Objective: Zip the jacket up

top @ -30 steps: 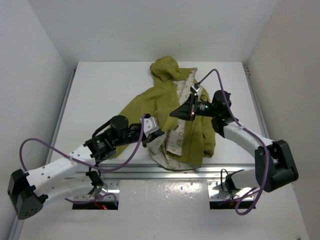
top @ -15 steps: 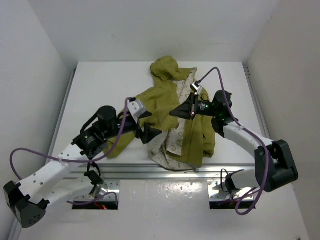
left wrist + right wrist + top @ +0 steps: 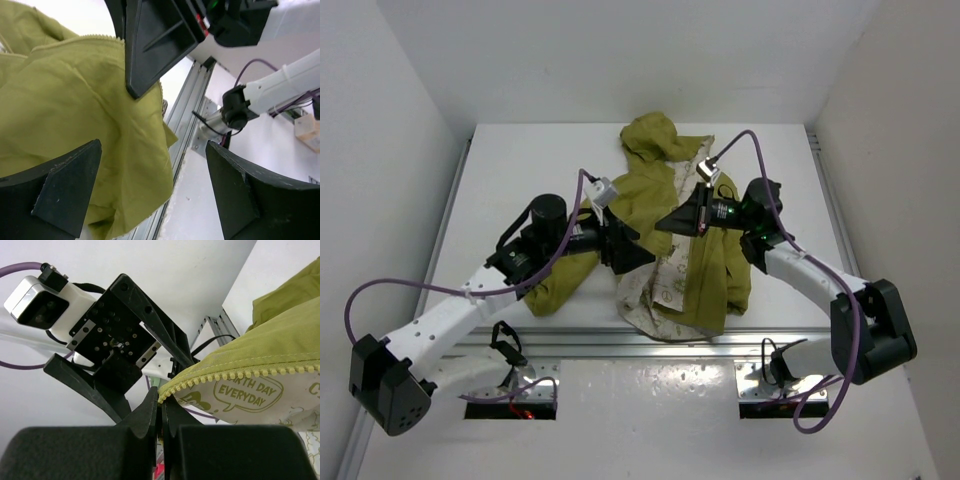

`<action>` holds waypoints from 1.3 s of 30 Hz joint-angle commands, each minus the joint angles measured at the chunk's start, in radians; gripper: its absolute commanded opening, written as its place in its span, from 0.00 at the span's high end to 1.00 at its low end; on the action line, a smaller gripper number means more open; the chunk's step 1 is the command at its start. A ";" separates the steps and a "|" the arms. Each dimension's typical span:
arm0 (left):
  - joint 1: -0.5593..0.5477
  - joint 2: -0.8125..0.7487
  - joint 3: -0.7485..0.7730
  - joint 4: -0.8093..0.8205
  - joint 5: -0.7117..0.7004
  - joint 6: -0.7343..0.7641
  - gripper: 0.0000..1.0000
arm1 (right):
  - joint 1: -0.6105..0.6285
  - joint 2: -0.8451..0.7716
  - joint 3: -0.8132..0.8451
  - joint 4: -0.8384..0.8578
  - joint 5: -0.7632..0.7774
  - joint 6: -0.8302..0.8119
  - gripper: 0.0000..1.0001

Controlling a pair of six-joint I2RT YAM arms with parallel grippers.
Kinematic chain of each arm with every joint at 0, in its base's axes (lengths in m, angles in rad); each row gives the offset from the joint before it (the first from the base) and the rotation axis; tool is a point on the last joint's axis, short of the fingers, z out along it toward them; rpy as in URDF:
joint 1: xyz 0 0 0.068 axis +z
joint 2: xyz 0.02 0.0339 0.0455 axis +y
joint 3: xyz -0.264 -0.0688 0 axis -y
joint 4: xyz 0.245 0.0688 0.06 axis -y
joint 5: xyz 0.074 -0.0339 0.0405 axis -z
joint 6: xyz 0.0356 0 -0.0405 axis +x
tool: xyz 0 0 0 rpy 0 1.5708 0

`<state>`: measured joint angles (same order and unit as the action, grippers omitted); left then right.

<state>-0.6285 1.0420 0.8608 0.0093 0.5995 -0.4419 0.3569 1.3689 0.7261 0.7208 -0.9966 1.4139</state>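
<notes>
From my station, the white surface (image 3: 520, 170) carries the jacket (image 3: 715, 270) in a crumpled heap near its middle. The hood points toward the far wall and the front lies open, so the cream lining (image 3: 665, 280) shows. Both arms reach in over it, the left arm (image 3: 450, 315) from the near left and the right arm (image 3: 810, 275) from the near right.

The right jaws are pinched shut on one front edge of the jacket, holding it up off the heap. My right wrist view shows the zipper teeth (image 3: 235, 372) running out from that pinch. The left jaws are spread wide with nothing between them, hovering just beside the right pair above olive fabric.

I judge the step in hand is getting hold of the raised edge with the left jaws too. To do it well I'd hold the right pinch steady with the edge taut. I'd bring the left jaws in on that edge beside the right pinch, not on loose cloth, and close only once the teeth sit squarely between the fingers. I can't make out the slider or pull tab in any view.
</notes>
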 commanded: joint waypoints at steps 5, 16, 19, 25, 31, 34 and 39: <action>-0.017 0.007 -0.037 0.210 0.016 -0.098 0.10 | 0.010 0.005 0.045 0.060 0.001 -0.010 1.00; -0.037 0.049 -0.028 0.169 -0.112 -0.078 0.13 | 0.025 0.016 0.075 0.075 0.009 0.005 1.00; -0.037 0.049 -0.028 0.187 -0.110 -0.078 0.27 | 0.025 0.009 0.075 0.075 0.003 0.003 1.00; -0.037 0.075 -0.028 0.225 -0.073 -0.089 0.31 | 0.027 0.007 0.078 0.074 0.007 0.007 1.00; -0.046 0.096 -0.028 0.250 -0.043 -0.089 0.26 | 0.034 0.019 0.081 0.074 0.013 0.006 1.00; -0.046 0.096 -0.037 0.273 -0.052 -0.101 0.29 | 0.031 0.021 0.084 0.071 0.013 0.008 1.00; -0.046 0.107 -0.037 0.284 -0.052 -0.110 0.39 | 0.033 0.019 0.082 0.072 0.019 0.011 1.00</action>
<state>-0.6628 1.1465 0.8268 0.2291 0.5320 -0.5369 0.3828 1.3895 0.7589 0.7258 -0.9913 1.4189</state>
